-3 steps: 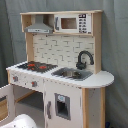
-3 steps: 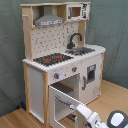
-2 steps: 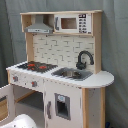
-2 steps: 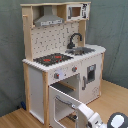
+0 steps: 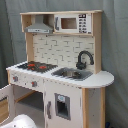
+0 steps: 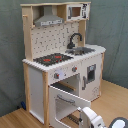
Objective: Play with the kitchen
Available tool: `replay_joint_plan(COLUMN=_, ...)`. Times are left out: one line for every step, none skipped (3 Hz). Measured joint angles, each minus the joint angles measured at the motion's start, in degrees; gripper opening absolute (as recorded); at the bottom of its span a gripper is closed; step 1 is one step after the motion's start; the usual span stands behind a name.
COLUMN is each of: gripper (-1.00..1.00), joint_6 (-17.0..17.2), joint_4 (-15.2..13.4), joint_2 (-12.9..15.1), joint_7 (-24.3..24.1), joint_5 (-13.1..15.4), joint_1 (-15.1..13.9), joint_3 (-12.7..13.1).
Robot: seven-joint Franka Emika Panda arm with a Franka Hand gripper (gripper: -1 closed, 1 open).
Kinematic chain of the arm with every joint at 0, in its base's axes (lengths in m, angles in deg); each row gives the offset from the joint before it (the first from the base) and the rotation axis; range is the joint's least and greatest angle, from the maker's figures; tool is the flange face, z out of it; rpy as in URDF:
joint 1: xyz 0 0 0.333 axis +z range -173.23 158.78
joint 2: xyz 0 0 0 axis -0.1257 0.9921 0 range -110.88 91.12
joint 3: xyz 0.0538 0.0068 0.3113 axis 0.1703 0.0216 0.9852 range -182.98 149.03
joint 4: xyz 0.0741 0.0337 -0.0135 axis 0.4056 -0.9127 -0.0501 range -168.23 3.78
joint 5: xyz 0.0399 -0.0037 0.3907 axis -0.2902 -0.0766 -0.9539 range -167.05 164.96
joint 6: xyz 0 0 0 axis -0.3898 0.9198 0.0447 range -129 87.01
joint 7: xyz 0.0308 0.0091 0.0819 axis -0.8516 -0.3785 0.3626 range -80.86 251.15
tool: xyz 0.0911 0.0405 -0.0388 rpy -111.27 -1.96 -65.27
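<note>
The kitchen [image 5: 60, 75] is a tall white and light-wood toy and stands in both exterior views. It has a black-red hob [image 5: 37, 65], a grey sink [image 5: 72, 74], a black tap [image 5: 84, 59], a hood [image 5: 39, 26] and a microwave [image 5: 72, 23]. In the second exterior view the kitchen [image 6: 60, 65] has its oven door [image 6: 67, 104] swung sideways and open. My white gripper [image 6: 87, 116] sits low, just in front of that open door. A rounded white part of my arm [image 5: 20, 121] shows at the bottom of the first exterior view.
A grey curtain [image 6: 112, 30] hangs behind the kitchen. The wooden floor [image 6: 112, 97] stretches to the second exterior view's right. A closed cupboard door with a dark panel [image 5: 61, 106] sits under the sink.
</note>
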Motion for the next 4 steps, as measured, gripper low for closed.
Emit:
replay_joint_plan(gripper=1.00, joint_6=0.19, joint_4=-4.47, joint_2=0.38, joint_7=-0.34, joint_5=-2.96, joint_1=2.14, joint_3=-0.06)
replay_joint_plan(gripper=1.00, joint_6=0.23, joint_4=-9.44, joint_2=0.92, joint_7=-0.54, joint_5=-5.51, joint_1=3.97, joint_3=-0.60)
replay_joint_plan(gripper=1.00, joint_6=0.23, joint_4=-14.68, joint_2=0.94, joint_7=-0.53, joint_5=-8.20, joint_1=4.60, joint_3=-0.99)
replay_joint_plan(gripper=1.00, joint_6=-0.79, joint_4=-20.30, joint_2=1.45, joint_7=-0.52, joint_5=-8.75, joint_1=4.62, joint_3=-1.75)
